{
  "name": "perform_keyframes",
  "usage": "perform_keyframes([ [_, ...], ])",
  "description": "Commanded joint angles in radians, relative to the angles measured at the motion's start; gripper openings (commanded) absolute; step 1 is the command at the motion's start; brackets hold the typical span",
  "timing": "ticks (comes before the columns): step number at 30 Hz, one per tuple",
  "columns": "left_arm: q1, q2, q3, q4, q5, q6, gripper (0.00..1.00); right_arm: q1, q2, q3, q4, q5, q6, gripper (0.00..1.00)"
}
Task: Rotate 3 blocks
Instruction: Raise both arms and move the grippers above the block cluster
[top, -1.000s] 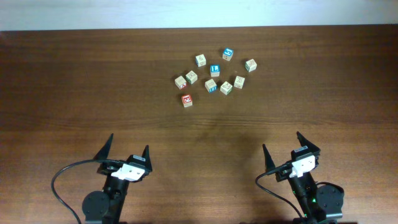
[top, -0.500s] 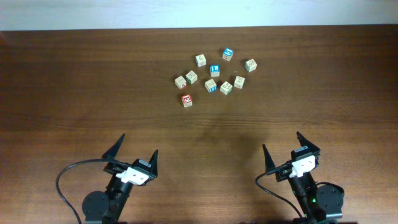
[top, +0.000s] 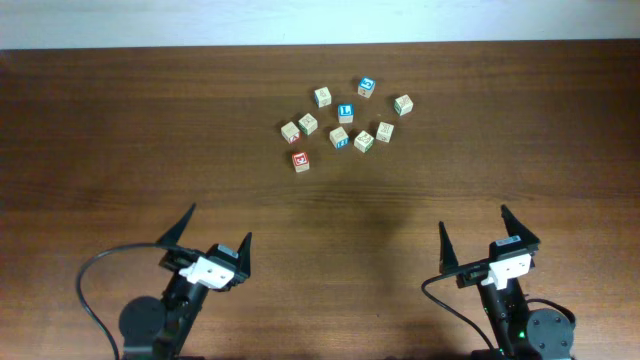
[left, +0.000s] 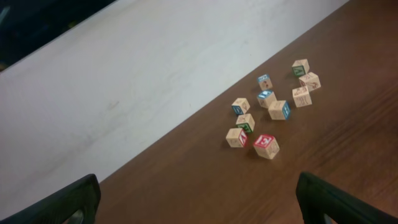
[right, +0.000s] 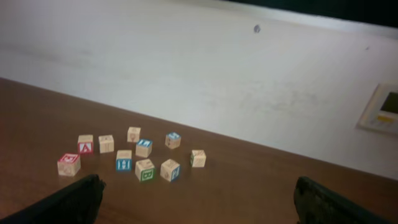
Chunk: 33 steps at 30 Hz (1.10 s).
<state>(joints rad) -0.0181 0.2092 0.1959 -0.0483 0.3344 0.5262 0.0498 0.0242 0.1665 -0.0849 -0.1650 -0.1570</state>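
Near edge: left gripper (top: 218, 225) and right gripper (top: 473, 220), jaws spread wide, holding nothing. Farther out on the brown wooden table (top: 120, 130): red-faced wooden cube (top: 300, 159), then small pale wooden alphabet cubes (top: 340, 137) with blue and green faces, clustered, well apart from both grippers.

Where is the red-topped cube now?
In the overhead view the red-topped cube sits at the group's lower left corner, just below a pale cube.
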Motion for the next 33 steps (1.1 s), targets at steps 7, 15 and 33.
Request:
perform_keyframes([
  [7,0.002,0.481,0.427,-0.193,0.015,-0.016,0.99,-0.005,0.233,0.276,-0.153,0.019,0.003,0.98],
  [15,0.002,1.040,1.107,-0.665,0.038,-0.002,0.99,-0.005,0.700,0.723,-0.460,0.019,0.003,0.98],
  [33,-0.001,1.493,1.559,-1.241,0.285,0.035,0.99,-0.005,1.664,1.624,-1.252,-0.275,0.094,0.98],
])
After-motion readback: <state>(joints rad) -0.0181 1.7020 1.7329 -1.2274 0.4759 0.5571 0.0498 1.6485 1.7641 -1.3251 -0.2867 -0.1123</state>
